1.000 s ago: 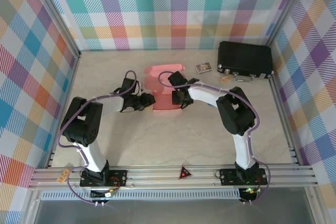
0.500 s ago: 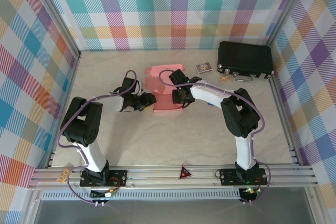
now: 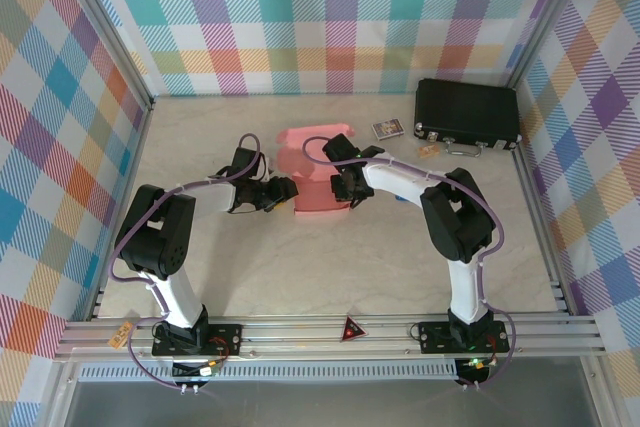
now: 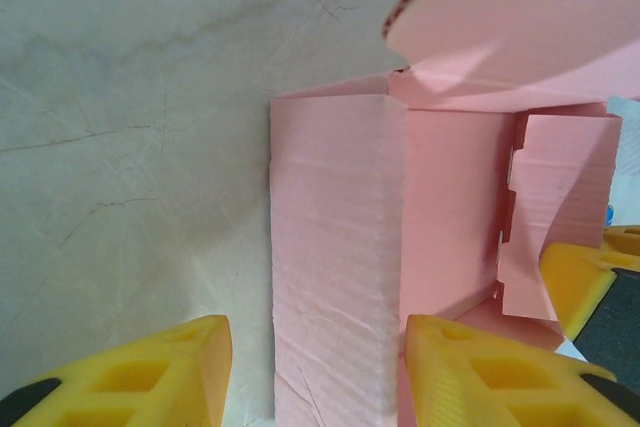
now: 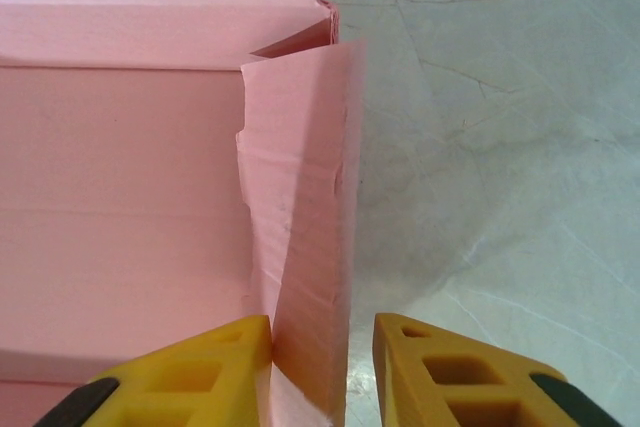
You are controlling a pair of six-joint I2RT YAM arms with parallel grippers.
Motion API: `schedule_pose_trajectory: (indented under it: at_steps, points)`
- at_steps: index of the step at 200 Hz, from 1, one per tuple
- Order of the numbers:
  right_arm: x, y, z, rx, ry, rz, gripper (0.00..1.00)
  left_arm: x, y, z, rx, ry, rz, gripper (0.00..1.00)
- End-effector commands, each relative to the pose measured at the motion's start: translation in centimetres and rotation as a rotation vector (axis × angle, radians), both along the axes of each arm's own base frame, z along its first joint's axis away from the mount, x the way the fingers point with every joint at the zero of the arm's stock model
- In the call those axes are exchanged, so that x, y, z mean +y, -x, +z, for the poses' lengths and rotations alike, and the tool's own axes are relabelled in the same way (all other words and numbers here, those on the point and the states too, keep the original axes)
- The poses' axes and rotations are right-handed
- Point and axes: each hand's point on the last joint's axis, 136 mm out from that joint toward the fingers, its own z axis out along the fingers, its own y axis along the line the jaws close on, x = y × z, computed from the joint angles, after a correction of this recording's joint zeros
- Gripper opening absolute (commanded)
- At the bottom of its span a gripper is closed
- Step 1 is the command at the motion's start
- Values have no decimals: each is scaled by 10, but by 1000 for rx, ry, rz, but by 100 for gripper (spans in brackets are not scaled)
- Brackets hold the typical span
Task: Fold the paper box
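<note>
Here, in the top view, the paper box point(image 3: 310, 159) sits on the desk point(image 3: 300, 267) a little above the middle of the frame, its salmon-pink card partly raised into walls and a rounded lid flap point(image 3: 318, 134) lying toward the upper edge. The 2 arms meet at it from either side: the left fingers point(image 3: 287, 190) at the box's left edge, the right fingers point(image 3: 343, 190) at its right.

In the left wrist view the left fingers point(image 4: 318, 332) stand apart, straddling the box's upright side wall point(image 4: 335, 247). The yellow finger at lower right lies against the wall's inner face, while the one at lower left is clear of it, with bare desk between.

In the right wrist view the right fingers point(image 5: 322, 322) stand narrowly apart on either side of a thin upright side flap point(image 5: 300, 197). The left one touches the card; a slim strip of desk shows between the flap and the other, so the flap is not clamped.

A black case point(image 3: 467, 113) lies in the upper right of the top view, well apart from the box, with a small card point(image 3: 388, 128) just to its left.
</note>
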Motion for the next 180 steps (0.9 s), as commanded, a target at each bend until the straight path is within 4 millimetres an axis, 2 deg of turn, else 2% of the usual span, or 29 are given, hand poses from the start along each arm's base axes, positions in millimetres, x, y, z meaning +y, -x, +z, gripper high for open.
schedule_pose_trajectory:
  at_steps: [1,61,110,180]
  points:
    - [1,2,11,9,0,21,35,-6,1,16,-38,17,-31,49]
    - [4,10,10,50,-10,56,38,-7,3,18,-38,28,-32,49]
    - [8,14,17,55,-49,69,41,-8,3,19,-37,31,-35,49]
    - [5,19,19,65,-56,49,37,-11,5,21,-39,42,-49,48]
